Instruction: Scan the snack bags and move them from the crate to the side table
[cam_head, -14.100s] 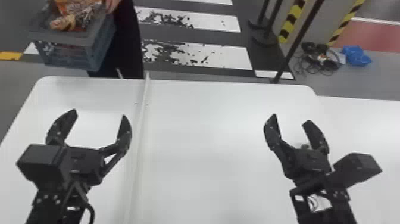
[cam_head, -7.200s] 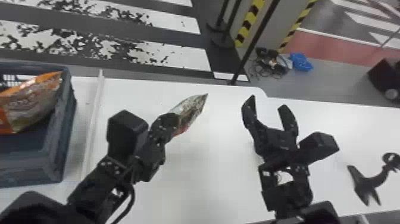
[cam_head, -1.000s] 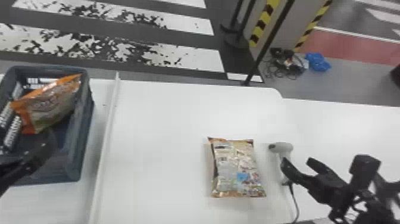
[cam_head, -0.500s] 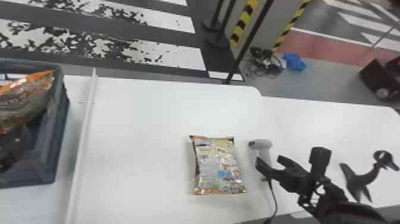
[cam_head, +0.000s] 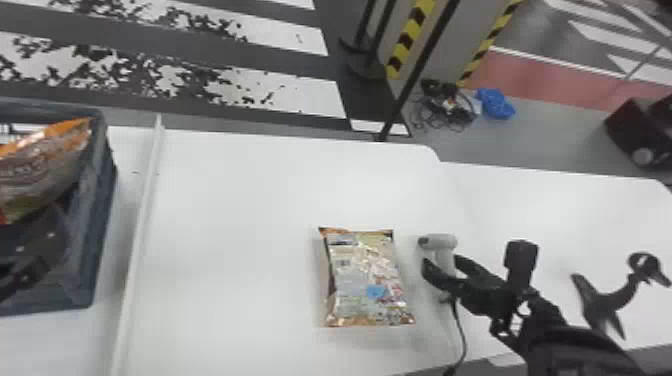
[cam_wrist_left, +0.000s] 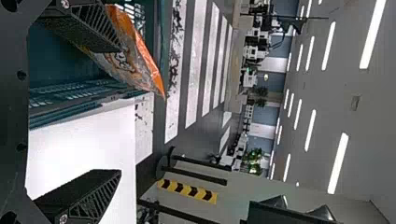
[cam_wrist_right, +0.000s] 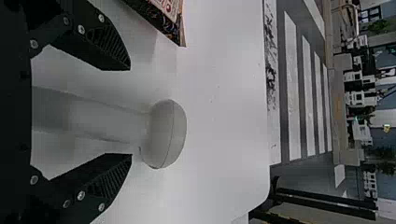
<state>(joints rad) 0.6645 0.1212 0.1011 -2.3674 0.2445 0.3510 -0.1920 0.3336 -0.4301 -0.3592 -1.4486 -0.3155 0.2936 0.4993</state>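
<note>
While the flat silver, orange-edged foil snack bag lies out on our white surface, likely unscanned, our open right pincer straddles the grey plastic scanner. Our left pincer, spread too, is at the blue-grey plastic crate; its orange-and-silver foil bag needs removing. We judge scanning and final placement of both remain.

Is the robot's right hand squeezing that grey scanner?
No, the right hand is open, with gaps on both sides of the scanner's handle.
</note>
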